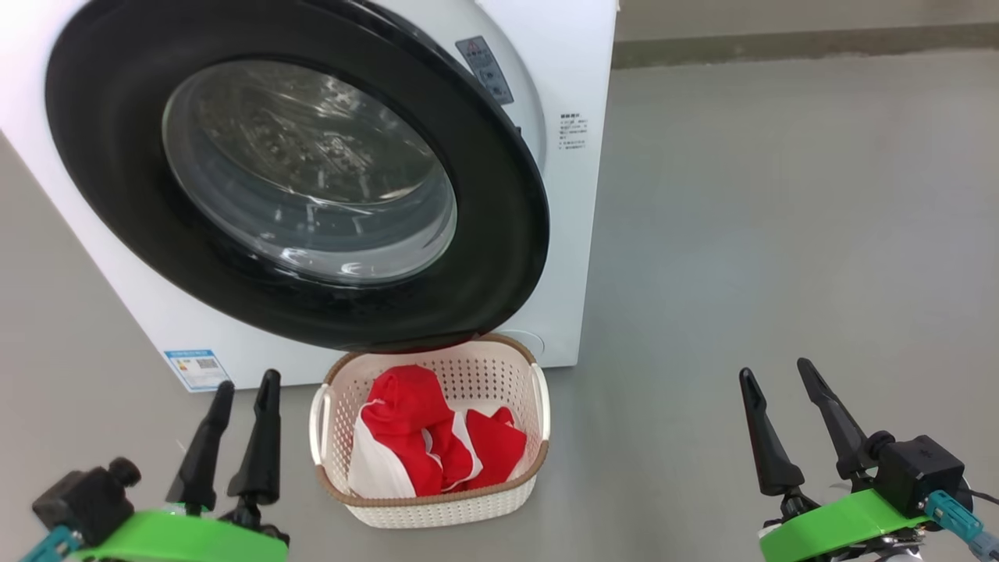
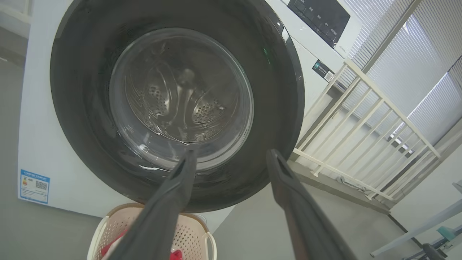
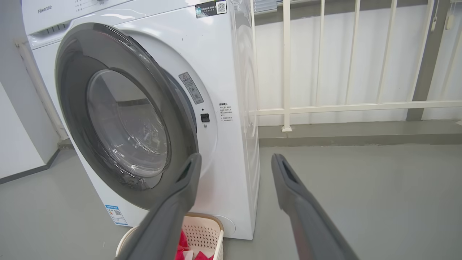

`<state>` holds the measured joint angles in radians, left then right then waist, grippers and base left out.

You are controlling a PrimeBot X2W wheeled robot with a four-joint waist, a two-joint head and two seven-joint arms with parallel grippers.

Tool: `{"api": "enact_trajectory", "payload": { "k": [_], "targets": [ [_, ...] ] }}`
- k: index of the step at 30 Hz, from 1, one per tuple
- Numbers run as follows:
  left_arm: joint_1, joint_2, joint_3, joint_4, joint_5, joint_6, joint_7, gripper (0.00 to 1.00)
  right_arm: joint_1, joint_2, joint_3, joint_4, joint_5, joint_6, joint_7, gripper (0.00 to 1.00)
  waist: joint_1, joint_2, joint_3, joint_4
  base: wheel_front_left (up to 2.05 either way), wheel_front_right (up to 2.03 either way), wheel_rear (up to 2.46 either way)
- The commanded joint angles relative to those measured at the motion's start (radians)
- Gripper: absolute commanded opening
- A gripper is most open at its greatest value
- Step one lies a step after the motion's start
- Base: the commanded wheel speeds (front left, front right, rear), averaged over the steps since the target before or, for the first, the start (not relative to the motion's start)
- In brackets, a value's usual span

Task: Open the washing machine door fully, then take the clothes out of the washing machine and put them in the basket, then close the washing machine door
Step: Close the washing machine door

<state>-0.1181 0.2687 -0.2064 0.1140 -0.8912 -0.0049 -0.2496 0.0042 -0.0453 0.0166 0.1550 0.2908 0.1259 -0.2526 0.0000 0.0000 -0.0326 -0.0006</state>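
The white washing machine (image 1: 570, 234) fills the upper left. Its black-framed washing machine door (image 1: 499, 257) stands partly open, its right edge off the front panel and its lower rim overhanging the basket. Through the glass (image 2: 180, 97) the steel drum looks bare. The cream basket (image 1: 437, 511) sits on the floor right in front of the machine, with the red and white clothes (image 1: 406, 406) lying inside it. My left gripper (image 1: 248, 380) hangs open just left of the basket. My right gripper (image 1: 774, 368) is open too, well off to the basket's right over bare floor. Both hold nothing.
A white railing (image 3: 287, 72) on a raised kerb runs behind and to the right of the machine. Smooth grey floor (image 1: 780, 234) stretches to the right. A blue label (image 1: 197, 368) sits low on the machine's front, near my left fingers.
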Motion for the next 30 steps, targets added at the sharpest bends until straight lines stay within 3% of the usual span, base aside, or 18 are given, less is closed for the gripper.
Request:
{"api": "enact_trajectory", "payload": {
  "k": [1, 5, 11, 30],
  "targets": [
    [-0.008, 0.024, 0.047, -0.042, 0.044, 0.012, -0.012, 1.0, -0.011, -0.005, 0.019, -0.029, -0.006, 0.005, -0.009, 1.0, 0.0, 0.0, -0.009, 0.006, 0.0, 0.0, 0.0],
    [0.046, 0.016, 0.064, -0.109, 0.204, 0.04, -0.012, 1.0, -0.001, -0.005, 0.012, -0.035, -0.011, 0.005, -0.009, 1.0, 0.0, 0.0, -0.019, 0.006, 0.0, 0.0, 0.0],
    [0.115, -0.009, 0.061, -0.15, 0.357, 0.065, -0.012, 1.0, 0.017, -0.005, 0.0, -0.044, -0.002, 0.005, -0.009, 1.0, 0.0, 0.0, -0.034, 0.004, 0.0, 0.0, 0.0],
    [0.159, -0.067, 0.099, -0.114, 0.521, 0.051, -0.012, 1.0, 0.047, -0.005, -0.002, -0.045, 0.0, 0.005, -0.009, 1.0, 0.0, 0.0, -0.043, 0.016, 0.0, 0.0, 0.0]
  ]
}}
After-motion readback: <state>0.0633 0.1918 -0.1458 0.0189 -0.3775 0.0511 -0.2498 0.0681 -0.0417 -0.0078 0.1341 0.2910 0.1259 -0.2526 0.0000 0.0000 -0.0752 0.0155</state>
